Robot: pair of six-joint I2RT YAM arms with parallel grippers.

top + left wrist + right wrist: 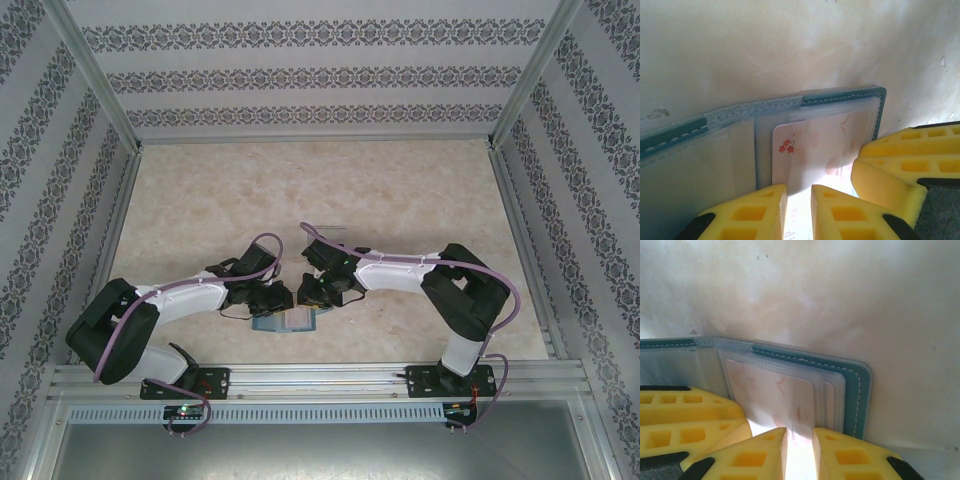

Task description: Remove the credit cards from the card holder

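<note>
Wallet sits open at lower centre of the overhead view, its pale card looks thin, stiff and slick so I'd grab its bare bottom edge, and left gripper and right gripper are both nearly closed over it, can't tell if pinching.

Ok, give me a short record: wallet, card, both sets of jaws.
wallet: open flat on the table
card: pale, red flower print, in the wallet's clear pocket
left jaws: slightly apart, fingertips at the card's near end
right jaws: slightly apart, fingertips beside the left ones, same card
grip on card: cannot tell
</note>
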